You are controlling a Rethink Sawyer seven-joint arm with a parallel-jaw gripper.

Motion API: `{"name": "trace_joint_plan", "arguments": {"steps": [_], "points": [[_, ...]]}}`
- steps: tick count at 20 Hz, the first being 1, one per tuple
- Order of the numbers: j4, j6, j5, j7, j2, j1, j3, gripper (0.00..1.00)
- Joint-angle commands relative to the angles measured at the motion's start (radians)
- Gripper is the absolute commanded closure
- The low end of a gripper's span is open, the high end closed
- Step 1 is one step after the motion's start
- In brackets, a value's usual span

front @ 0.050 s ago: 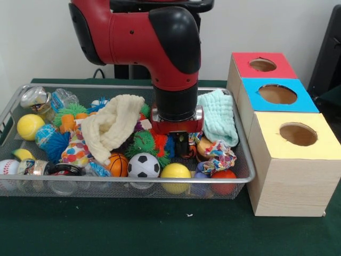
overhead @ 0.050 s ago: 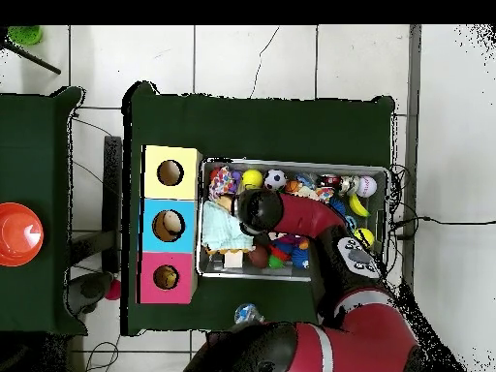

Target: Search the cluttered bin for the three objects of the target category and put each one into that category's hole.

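Little room around the fingers (front @ 0.050 s ago: pixel 183 143), state unclear, low amid toys in the bin (front @ 0.050 s ago: pixel 10 104)

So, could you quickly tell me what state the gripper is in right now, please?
Gripper: down among the toys in the bin; open or shut cannot be told.

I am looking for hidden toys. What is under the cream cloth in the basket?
The cream cloth lies over a green spiky ball and patterned fabric. Anything deeper is covered.

Green-covered table (front @ 0.050 s ago: pixel 160 229): wire bin (front @ 0.050 s ago: pixel 242 160) at 9 o'clock, three-hole wooden box (front @ 0.050 s ago: pixel 287 176) touching it, probably, at 3.
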Motion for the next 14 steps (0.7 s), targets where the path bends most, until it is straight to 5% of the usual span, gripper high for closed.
{"name": "trace_joint_plan", "arguments": {"steps": [1, 3, 4, 14], "points": [[0.028, 0.095, 0.024, 0.051, 0.024, -0.013, 0.084, 1.00], [0.030, 0.086, 0.027, 0.061, 0.024, -0.016, 0.084, 1.00], [0.031, 0.082, 0.028, 0.067, 0.024, -0.018, 0.084, 0.00], [-0.002, 0.088, 0.015, 0.039, 0.034, -0.013, 0.098, 0.00]]}}
